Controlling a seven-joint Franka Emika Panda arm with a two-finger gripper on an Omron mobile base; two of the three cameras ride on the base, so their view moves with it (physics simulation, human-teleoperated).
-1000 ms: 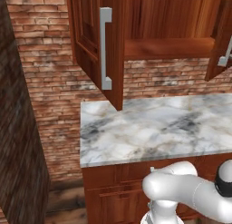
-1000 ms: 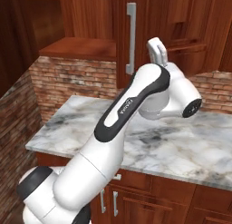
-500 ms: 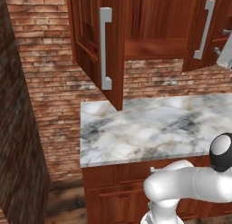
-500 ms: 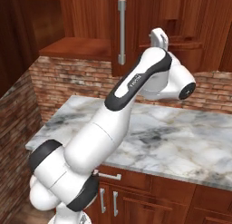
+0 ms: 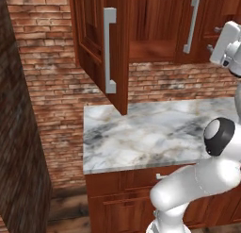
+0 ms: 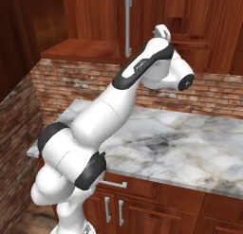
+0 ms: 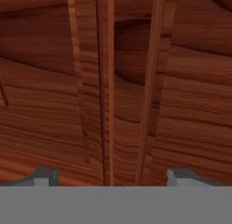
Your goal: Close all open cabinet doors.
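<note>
The left cabinet door (image 5: 88, 36) stands wide open, swung out over the counter, with its long grey handle (image 5: 109, 50) facing me. The right cabinet door (image 5: 200, 17) with its grey handle (image 5: 190, 24) is close to shut; the same door (image 6: 142, 15) and handle (image 6: 127, 27) show in the right base view. My gripper (image 5: 212, 38) is up against this door's face, to the right of the handle. In the hand view the gripper (image 7: 111, 177) is open, its fingertips (image 7: 43, 175) wide apart, with the wood panel grooves right in front and nothing between them.
A marble counter (image 5: 141, 133) runs below the wall cabinets, backed by a brick wall (image 5: 52, 62). A dark brick side wall (image 5: 19, 147) closes off the left. Base cabinets with short handles (image 6: 114, 211) sit under the counter. My arm (image 6: 109, 110) reaches up across the counter.
The right cabinet door has swung from open to nearly shut, with my hand following against it. The arm has stretched up and forward. The left door has not moved.
</note>
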